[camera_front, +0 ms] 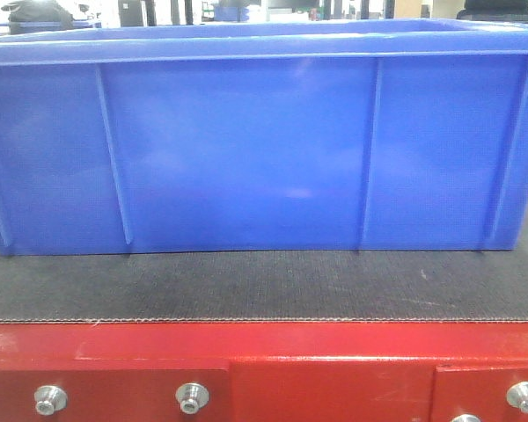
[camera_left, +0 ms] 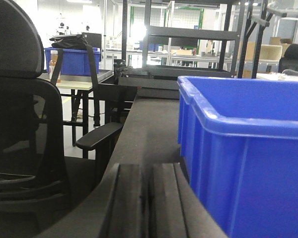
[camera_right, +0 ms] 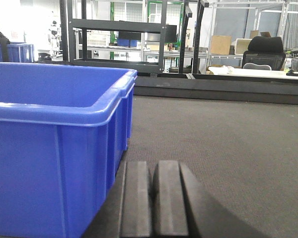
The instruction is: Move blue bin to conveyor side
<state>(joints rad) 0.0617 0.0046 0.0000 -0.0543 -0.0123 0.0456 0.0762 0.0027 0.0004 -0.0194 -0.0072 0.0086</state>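
The blue bin (camera_front: 264,149) stands upright on the dark grey woven belt (camera_front: 264,286), close behind its red bolted frame (camera_front: 264,369). In the left wrist view the bin (camera_left: 248,148) is to the right of my left gripper (camera_left: 148,171), which is shut and empty, low over the belt (camera_left: 149,124). In the right wrist view the bin (camera_right: 54,134) is to the left of my right gripper (camera_right: 152,168), which is shut and empty over the belt (camera_right: 223,139). Each gripper lies just beside a bin end wall. I cannot tell whether they touch it.
A black office chair (camera_left: 25,124) with an armrest (camera_left: 99,135) stands left of the belt. Dark metal shelving (camera_right: 124,39) and tables stand behind the belt. Another blue bin (camera_left: 72,60) sits on a far table.
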